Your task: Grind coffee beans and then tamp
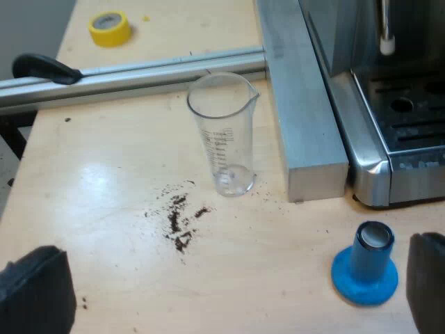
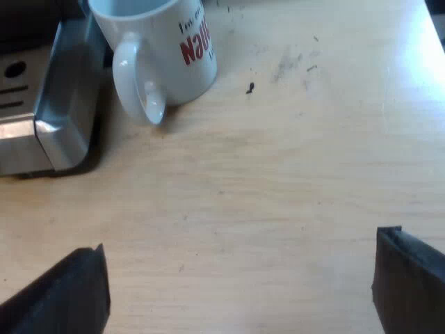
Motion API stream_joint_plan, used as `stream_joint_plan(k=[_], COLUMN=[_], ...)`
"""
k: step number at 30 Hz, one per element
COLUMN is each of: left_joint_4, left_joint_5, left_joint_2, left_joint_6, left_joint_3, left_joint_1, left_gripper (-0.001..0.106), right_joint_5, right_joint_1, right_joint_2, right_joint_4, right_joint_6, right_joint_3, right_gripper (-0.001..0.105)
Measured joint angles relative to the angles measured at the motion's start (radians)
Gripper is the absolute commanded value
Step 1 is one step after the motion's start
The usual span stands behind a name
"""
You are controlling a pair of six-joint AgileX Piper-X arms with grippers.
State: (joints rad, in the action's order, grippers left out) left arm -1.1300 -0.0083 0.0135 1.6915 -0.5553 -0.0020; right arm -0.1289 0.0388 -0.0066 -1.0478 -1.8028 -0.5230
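Observation:
A clear measuring glass [image 1: 224,134] stands empty and upright on the wooden table beside a metal bar. A blue tamper [image 1: 366,264] stands on its wide base near the corner of the espresso machine [image 1: 389,139], close to one of my left fingers [image 1: 425,282]. My left gripper [image 1: 229,292] hangs open above the table with nothing between its fingers. A white mug [image 2: 163,49] with red lettering stands by the machine's drip tray [image 2: 49,118]. My right gripper [image 2: 240,285] is open over bare table, well short of the mug.
Spilled coffee grounds [image 1: 179,221] lie on the table near the measuring glass. A roll of yellow tape [image 1: 110,28] and a black handle [image 1: 45,68] on a metal rail sit beyond the glass. A few dark specks [image 2: 249,88] dot the wood near the mug.

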Motion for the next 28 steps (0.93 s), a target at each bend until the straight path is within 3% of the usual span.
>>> stream_joint_plan(k=[28], left_joint_4=[0.07], left_joint_5=[0.008], left_joint_2=[0.0], left_joint_6=[0.0], left_joint_3=[0.027], left_joint_1=[0.0], left_gripper=[0.098], right_joint_5=[-0.001], right_joint_1=[0.0], right_joint_2=[0.0], right_joint_4=[0.006], right_joint_6=[0.007], right_joint_3=[0.0], right_gripper=[0.078])
